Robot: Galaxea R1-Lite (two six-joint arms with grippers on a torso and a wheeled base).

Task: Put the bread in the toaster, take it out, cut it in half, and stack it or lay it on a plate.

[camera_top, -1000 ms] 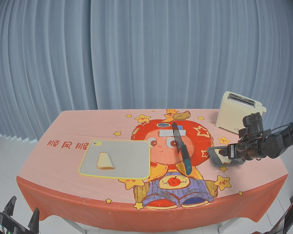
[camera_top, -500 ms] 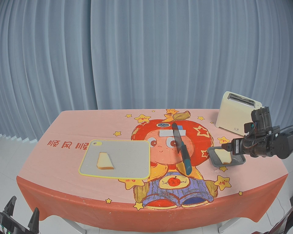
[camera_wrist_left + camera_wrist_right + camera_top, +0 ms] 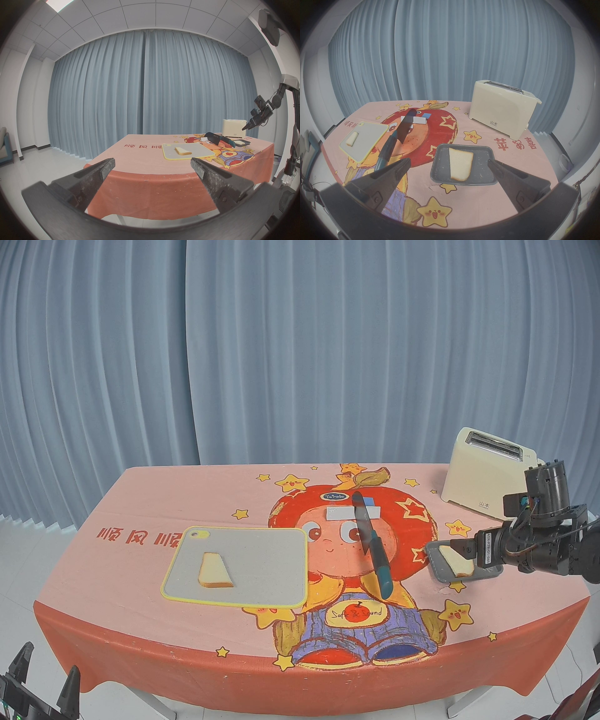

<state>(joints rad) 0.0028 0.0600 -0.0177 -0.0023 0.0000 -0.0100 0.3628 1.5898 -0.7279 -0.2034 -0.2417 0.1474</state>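
Teal-handled knife (image 3: 373,544) lies btwn cutting board (image 3: 262,565) & grey plate (image 3: 435,565).

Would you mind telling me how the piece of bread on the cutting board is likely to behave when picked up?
The bread piece looks thin and lies flat on the cutting board, so it is probably light and awkward to grip from above. Its pale crumb suggests softness; a firm squeeze may dent or tear it.
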